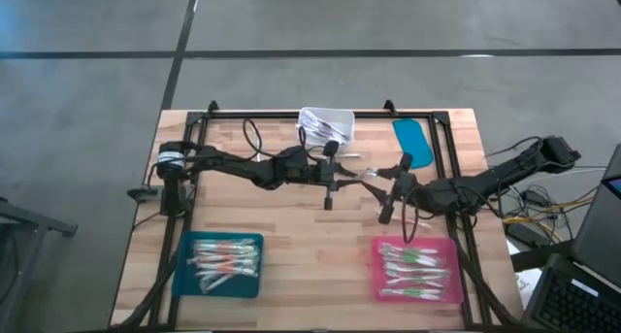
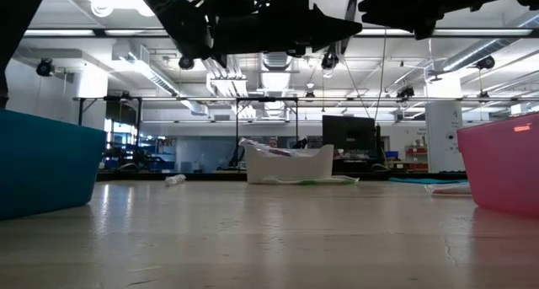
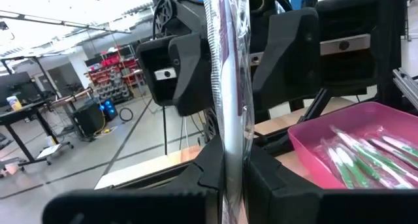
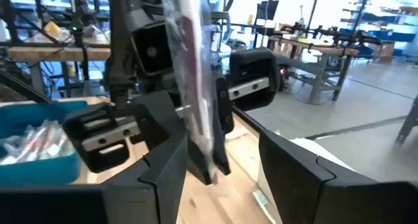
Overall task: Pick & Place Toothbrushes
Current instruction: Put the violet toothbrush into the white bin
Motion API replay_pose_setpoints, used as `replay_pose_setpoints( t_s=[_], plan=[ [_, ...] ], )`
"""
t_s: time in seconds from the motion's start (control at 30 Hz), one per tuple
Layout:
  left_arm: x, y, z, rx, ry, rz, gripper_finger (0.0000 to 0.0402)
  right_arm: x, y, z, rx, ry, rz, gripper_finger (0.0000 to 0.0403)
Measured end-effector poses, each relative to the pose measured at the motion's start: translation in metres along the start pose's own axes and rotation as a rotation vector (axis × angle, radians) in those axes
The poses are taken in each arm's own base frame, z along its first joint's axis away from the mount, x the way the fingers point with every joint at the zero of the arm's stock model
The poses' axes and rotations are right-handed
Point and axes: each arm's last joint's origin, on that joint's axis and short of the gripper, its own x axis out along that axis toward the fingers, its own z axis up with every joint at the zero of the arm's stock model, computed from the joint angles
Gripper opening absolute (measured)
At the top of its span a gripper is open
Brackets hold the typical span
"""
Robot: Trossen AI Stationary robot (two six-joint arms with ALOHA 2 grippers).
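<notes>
One toothbrush (image 3: 228,87), pinkish in a clear wrapper, hangs in the air over the table's middle. My left gripper (image 3: 232,175) is shut on it, reaching in level from the table's left (image 1: 345,178). My right gripper (image 4: 219,172) faces it from the right (image 1: 388,185). It is open, with one finger on either side of the same toothbrush (image 4: 192,87). More toothbrushes lie in the teal tray (image 1: 218,265), the pink tray (image 1: 417,271) and the white bin (image 1: 326,124). My left gripper pinches the wrapped toothbrush between its two fingers (image 3: 210,164), somewhere along its shaft (image 3: 232,145). The fingers come level from the table's left and lie across the stick. The toothbrush is lifted clear of the table, its free length reaching between my right gripper's open fingers.
A flat teal lid (image 1: 412,141) lies at the far right beside the white bin. The teal tray (image 2: 42,163) and pink tray (image 2: 505,163) stand at the near edge. A black frame (image 1: 291,112) runs round the table's back and sides. Bare wood (image 1: 310,236) lies between the trays.
</notes>
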Motion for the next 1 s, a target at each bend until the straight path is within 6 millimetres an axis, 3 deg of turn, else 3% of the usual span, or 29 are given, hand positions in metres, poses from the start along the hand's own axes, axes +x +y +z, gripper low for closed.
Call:
replay_pose_setpoints(
  t_s=[0.33, 0.8, 1.0],
  plan=[
    [0.0, 0.0, 0.0, -0.001, 0.0, 0.0, 0.003, 0.006, -0.005, 0.001, 0.039, -0.011, 0.06, 0.0182],
    [0.0, 0.0, 0.0, -0.013, 0.003, 0.0, 0.003, 0.021, 0.001, -0.001, -0.031, -0.023, 0.101, 0.0127],
    [0.0, 0.0, 0.0, -0.036, 0.004, -0.001, 0.003, 0.021, 0.001, 0.002, -0.034, -0.03, 0.098, 0.0074]
  ],
)
